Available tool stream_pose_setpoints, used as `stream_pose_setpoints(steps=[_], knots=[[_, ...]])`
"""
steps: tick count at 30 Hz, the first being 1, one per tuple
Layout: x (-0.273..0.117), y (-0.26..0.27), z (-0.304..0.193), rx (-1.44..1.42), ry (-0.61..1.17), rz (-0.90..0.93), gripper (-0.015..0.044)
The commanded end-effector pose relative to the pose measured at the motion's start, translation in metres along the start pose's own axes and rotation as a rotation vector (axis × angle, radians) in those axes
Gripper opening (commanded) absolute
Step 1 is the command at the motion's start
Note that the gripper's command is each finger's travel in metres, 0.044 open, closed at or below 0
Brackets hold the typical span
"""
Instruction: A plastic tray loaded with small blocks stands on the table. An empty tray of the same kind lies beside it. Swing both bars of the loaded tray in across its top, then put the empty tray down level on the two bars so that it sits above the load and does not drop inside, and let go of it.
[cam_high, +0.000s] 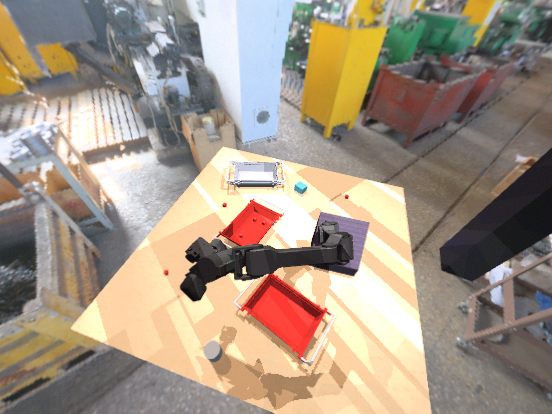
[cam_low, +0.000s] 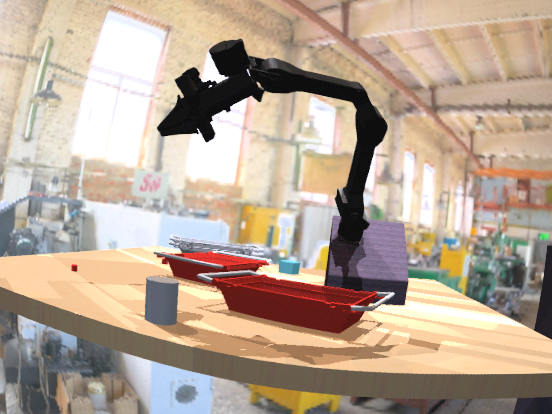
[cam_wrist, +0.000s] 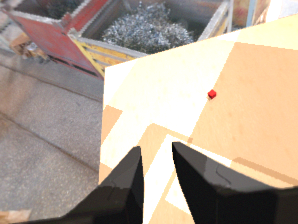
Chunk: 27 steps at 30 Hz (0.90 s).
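Observation:
The loaded red tray (cam_high: 246, 231) (cam_low: 192, 271) stands on the table, with several small red blocks inside. Its far bar (cam_high: 268, 203) is swung out beyond the end; the other bar is partly hidden by the arm in the top view and also looks swung out. The empty red tray (cam_high: 287, 312) (cam_low: 290, 310) stands upright nearer the front, with both bars out over its ends. My gripper (cam_high: 192, 290) (cam_low: 161, 131) (cam_wrist: 156, 151) is high above the table, left of both trays. Its fingers are a little apart, open, with nothing between them.
A grey wire-handled tray (cam_high: 256, 173) (cam_low: 215, 246) and a teal block (cam_high: 300, 188) (cam_low: 289, 267) are at the back. A grey cylinder (cam_high: 213, 351) (cam_low: 161, 301) stands near the empty tray. Small red cubes (cam_high: 166, 272) (cam_low: 74, 267) (cam_wrist: 212, 94) lie around. The arm stands on a purple block (cam_high: 361, 235) (cam_low: 370, 250).

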<state>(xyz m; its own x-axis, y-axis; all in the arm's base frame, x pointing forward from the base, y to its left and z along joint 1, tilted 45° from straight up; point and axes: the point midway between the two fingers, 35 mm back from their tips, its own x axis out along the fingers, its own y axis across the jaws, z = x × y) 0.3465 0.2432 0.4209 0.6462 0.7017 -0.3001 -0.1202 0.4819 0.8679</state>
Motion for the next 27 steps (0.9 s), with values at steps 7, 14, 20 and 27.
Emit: stream_pose_setpoints(steps=[7,14,20,27], knots=[[0.067,-0.145,0.022,-0.045,0.132,-0.289,0.0084],[0.084,-0.246,0.033,-0.068,0.244,-0.435,0.0084],[0.084,-0.333,0.033,-0.073,0.364,-0.521,0.0084],[0.068,-0.432,0.020,-0.048,0.519,-0.571,0.0084]])
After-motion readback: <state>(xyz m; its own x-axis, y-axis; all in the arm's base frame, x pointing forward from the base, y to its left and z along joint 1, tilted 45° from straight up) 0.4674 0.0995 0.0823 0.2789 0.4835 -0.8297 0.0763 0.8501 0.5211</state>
